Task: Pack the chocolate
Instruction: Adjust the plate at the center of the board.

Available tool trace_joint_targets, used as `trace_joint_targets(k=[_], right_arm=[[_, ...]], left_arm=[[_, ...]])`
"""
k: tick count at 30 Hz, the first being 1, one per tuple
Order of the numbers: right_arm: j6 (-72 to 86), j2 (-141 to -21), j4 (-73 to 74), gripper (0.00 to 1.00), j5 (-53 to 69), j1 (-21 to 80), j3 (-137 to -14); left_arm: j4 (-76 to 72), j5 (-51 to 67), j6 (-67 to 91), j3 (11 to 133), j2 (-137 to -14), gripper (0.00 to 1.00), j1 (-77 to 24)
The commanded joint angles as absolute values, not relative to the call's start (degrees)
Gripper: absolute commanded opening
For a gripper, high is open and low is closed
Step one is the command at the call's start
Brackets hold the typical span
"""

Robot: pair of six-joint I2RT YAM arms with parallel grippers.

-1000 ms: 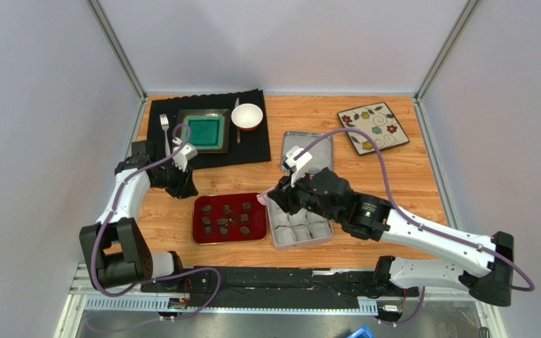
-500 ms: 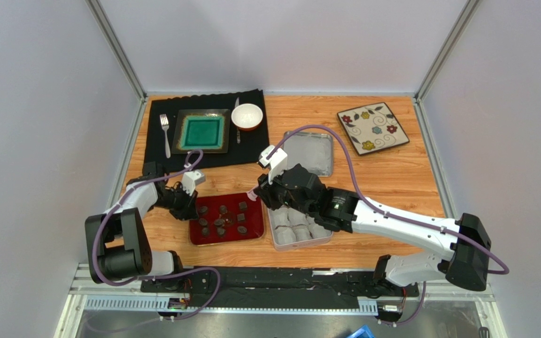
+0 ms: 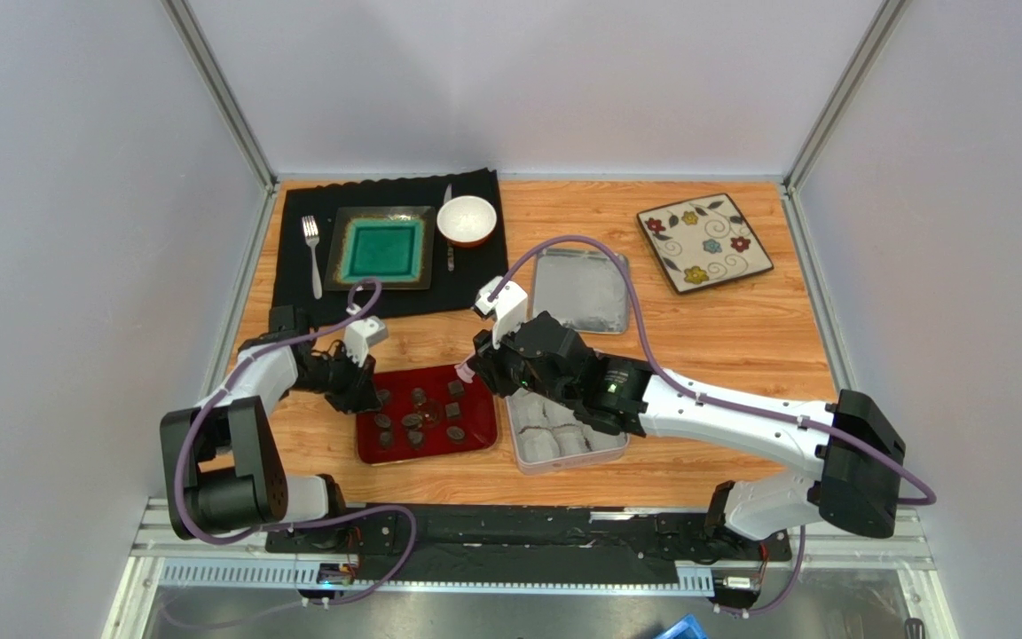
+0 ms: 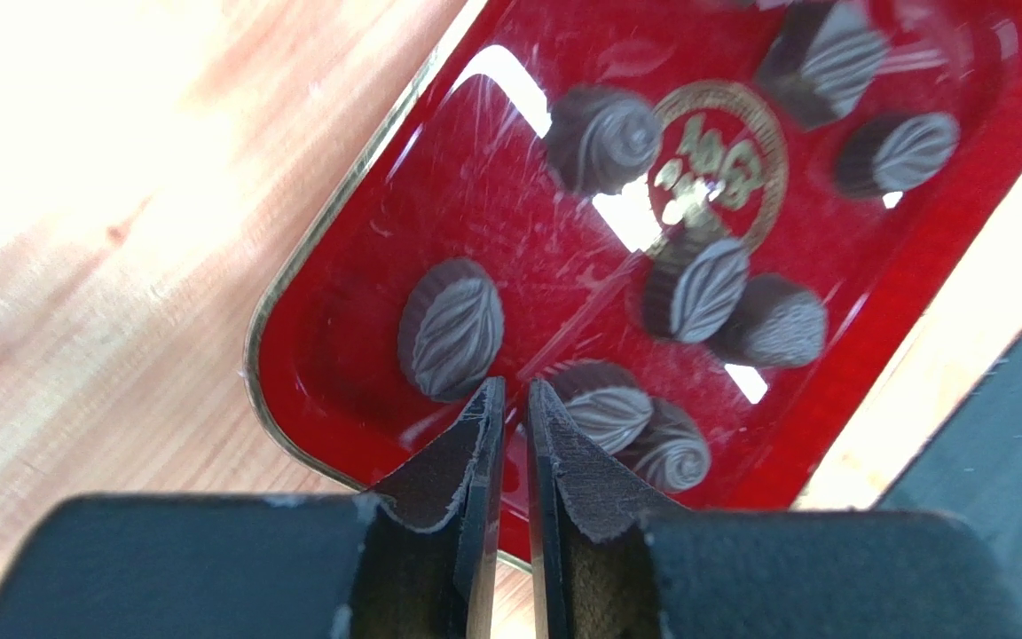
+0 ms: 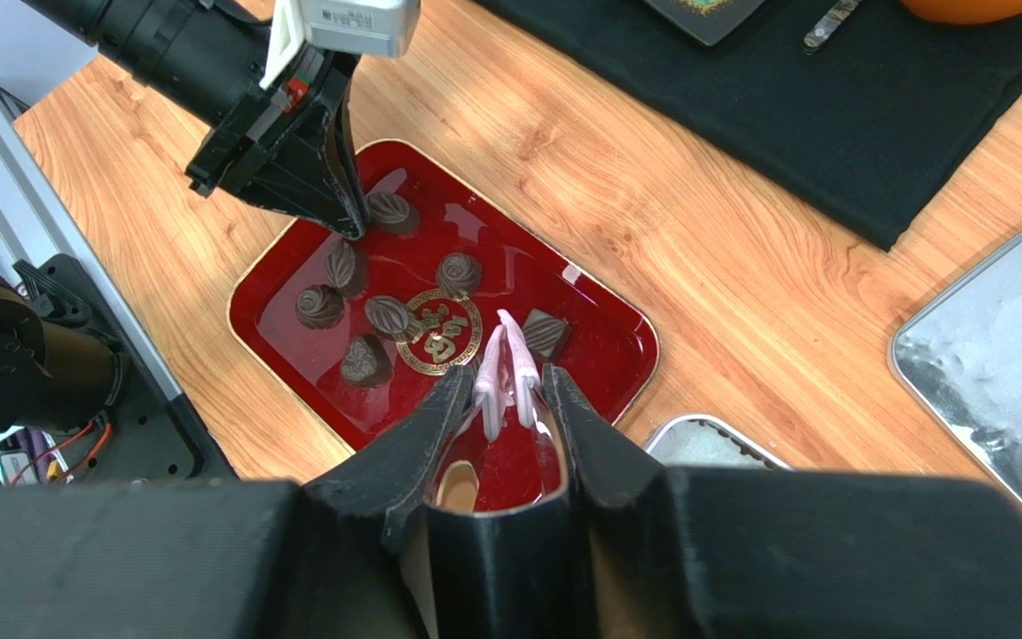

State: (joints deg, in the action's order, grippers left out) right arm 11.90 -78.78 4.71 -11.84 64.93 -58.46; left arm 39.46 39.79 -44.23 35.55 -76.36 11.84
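Note:
Several pieces of dark chocolate [image 3: 417, 420] lie on a red tray [image 3: 478, 429] left of the open tin [image 3: 519, 450], which is lined with white paper cups. My left gripper [image 3: 359, 396] hangs over the tray's left edge; its jaws are shut to a thin slit with nothing between them. In the left wrist view its tips [image 4: 510, 394] sit between two ridged chocolates [image 4: 451, 329] on the red tray [image 4: 343, 333]. My right gripper [image 5: 510, 389] is shut on pink tongs [image 5: 509, 362], whose tips hang in the air near a square chocolate [image 5: 546, 333] at the tray's right side.
The tin's lid [image 3: 580, 293] lies behind the tin. A black mat [image 3: 477, 277] at the back left carries a green plate [image 3: 383, 249], a fork [image 3: 311, 237] and a white bowl [image 3: 467, 220]. A floral plate [image 3: 704, 242] sits at the back right.
My left arm has come down from the black mat to the tray's left edge and its jaws have closed. My right arm has swung left from above the tin to over the tray.

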Motion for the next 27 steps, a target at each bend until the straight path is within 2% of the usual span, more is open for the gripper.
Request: trace_joint_targets(k=[1,10,15,21,27], right_arm=[[13.3,-78.0,0.5,0.00,-11.6,64.6,-58.8],[14.5,-75.9,0.5,0.00,-11.8,64.6,-57.0],[14.9,-74.3,0.5,0.00,-11.8,64.5,-55.8],[15.2,-73.2,0.5,0.00,-11.8,64.4,-55.6],[15.6,-73.1,0.6,0.00,-11.4,64.4,-55.5]], left_arm=[[43.3,45.0,-44.4,41.4,-77.4,0.20,12.1],[48.6,41.9,-47.0,48.7,-73.4,0.21,16.1],[44.9,34.3,-53.3,41.1,-72.2,0.21,16.3],[43.2,30.5,-60.1,34.0,-71.5,0.23,16.3],[43.8,30.5,-60.4,35.1,-71.2,0.23,16.5]])
